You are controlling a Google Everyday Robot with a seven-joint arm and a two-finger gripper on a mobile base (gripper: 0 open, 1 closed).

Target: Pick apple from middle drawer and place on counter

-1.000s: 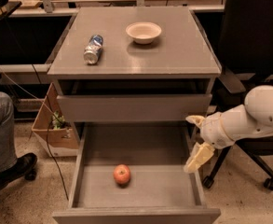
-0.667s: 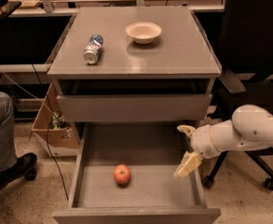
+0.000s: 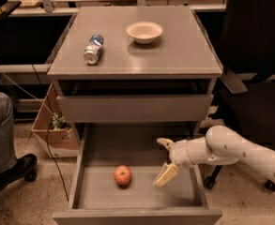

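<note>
the gripper (image 3: pixel 165 159), fingers spread apart, hangs at lower right over the open middle drawer (image 3: pixel 146 196), in the reaching step. the apple (image 3: pixel 123 175) lies on the drawer floor at lower centre, near the gripper's left. next it likely needs to shift left, lower and close around the apple.

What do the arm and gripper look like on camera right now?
The arm is smooth glossy white, built of rounded tubular segments with a bulbous joint and a few small dark dots. No loose cables show. The gripper, over the middle drawer right of the apple, has two tapered cream-yellow fingers, spread open.
</note>
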